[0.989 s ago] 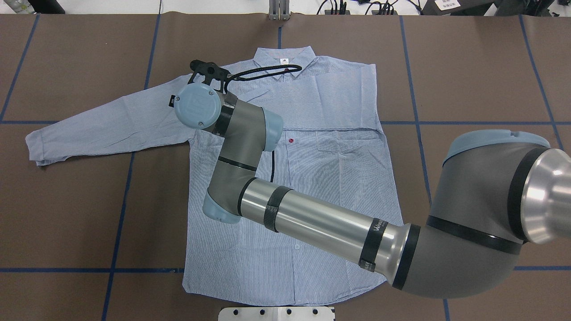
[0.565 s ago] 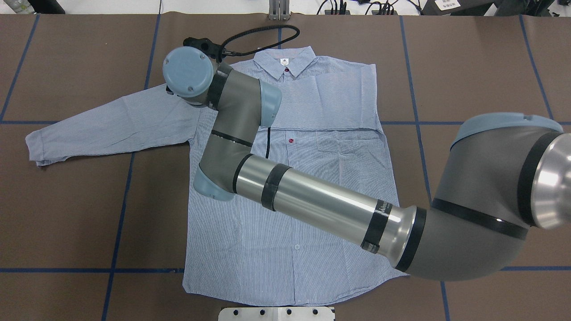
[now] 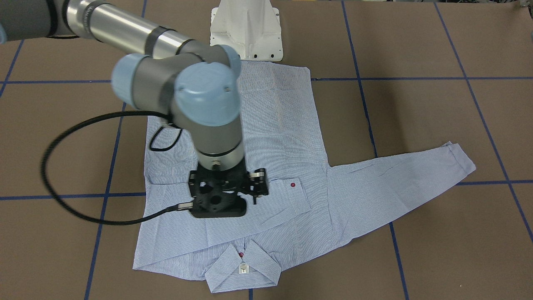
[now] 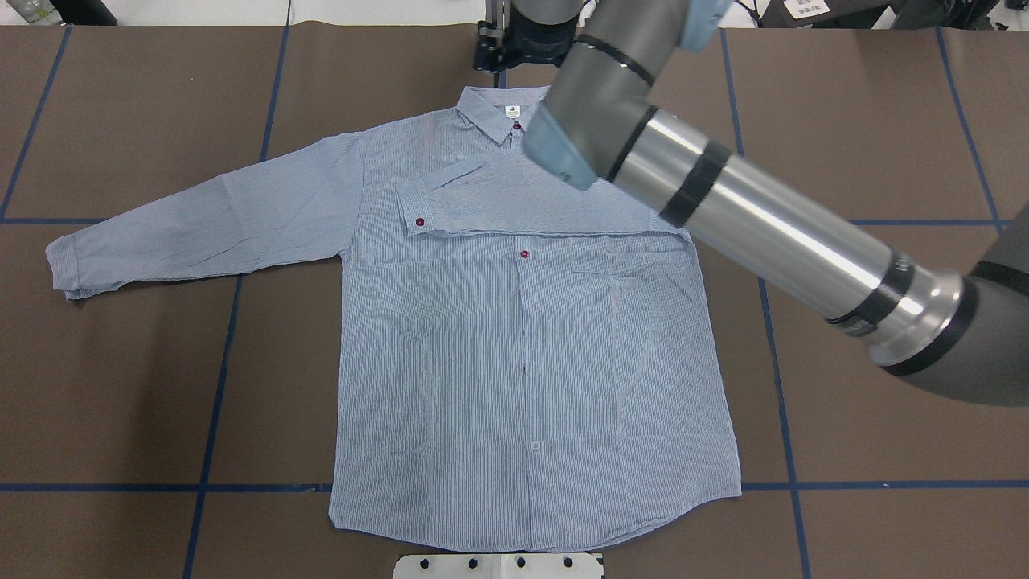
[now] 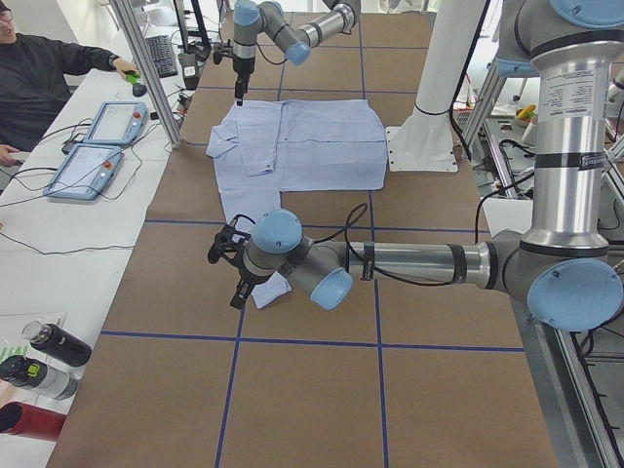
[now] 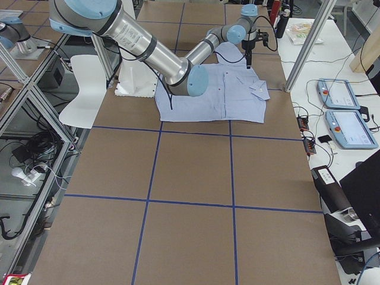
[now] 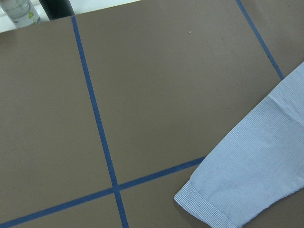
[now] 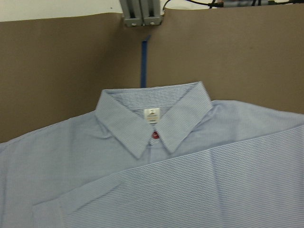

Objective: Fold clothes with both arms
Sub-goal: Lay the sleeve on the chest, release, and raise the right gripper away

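Note:
The striped shirt (image 4: 522, 362) lies flat and face up, its collar (image 8: 152, 126) at the table's far edge. One sleeve is folded across the chest, and its cuff (image 4: 418, 221) with a red button rests there. The other sleeve (image 4: 201, 225) stretches out to the side. My right gripper (image 3: 217, 206) hangs high over the collar area with its linkage spread open, holding nothing; its fingertips are hidden behind the camera mount. My left gripper (image 5: 232, 273) hovers by the outstretched sleeve's cuff (image 7: 237, 190). It shows only in the exterior left view, holding nothing, so I cannot tell whether it is open or closed.
The white pedestal base (image 4: 498, 565) stands at the shirt's hem. Blue tape lines cross the brown table (image 4: 120, 386). A metal bracket (image 8: 142, 12) sits at the far edge. A person (image 5: 39, 68), teach pendants (image 5: 93, 166) and bottles (image 5: 49, 361) are at a side table.
My right arm swung from the shirt's sleeve-side shoulder out past the collar, uncovering the folded sleeve and its cuff. The shirt has not moved.

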`<state>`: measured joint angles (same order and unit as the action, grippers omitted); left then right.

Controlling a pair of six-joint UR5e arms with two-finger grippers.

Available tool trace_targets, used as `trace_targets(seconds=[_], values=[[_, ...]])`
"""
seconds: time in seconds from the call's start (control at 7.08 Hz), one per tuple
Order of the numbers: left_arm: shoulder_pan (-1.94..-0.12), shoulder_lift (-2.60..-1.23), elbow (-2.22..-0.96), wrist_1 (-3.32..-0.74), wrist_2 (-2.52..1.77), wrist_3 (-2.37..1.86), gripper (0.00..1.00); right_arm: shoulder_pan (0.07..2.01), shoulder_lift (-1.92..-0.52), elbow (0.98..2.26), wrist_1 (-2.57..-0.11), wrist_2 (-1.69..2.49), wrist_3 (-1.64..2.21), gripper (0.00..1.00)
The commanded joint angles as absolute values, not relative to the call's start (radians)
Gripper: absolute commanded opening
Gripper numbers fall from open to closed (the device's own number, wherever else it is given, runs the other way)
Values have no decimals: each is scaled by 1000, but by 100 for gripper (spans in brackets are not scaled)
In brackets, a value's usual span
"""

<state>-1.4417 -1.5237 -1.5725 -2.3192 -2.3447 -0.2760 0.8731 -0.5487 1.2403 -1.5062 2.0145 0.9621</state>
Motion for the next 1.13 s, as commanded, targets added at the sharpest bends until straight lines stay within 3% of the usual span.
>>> trace_targets(seconds=[0.0, 0.28, 0.57, 0.99], values=[[-1301, -1523, -1525, -2462, -2286, -435, 100, 1050, -835, 1458, -1514, 2138, 678, 100], [-1173, -1520, -1461, -2638, -2136, -669, 100, 1165, -1019, 1549, -1505, 2206, 453, 100], [-1129, -1520, -1381, -2736, -2135, -756, 100, 1169, -1045, 1562, -1500, 2221, 449, 100], [-1017, -1522, -1378, -2740, -2071, -893, 97, 1169, -1046, 1562, -1500, 2220, 449, 100]])
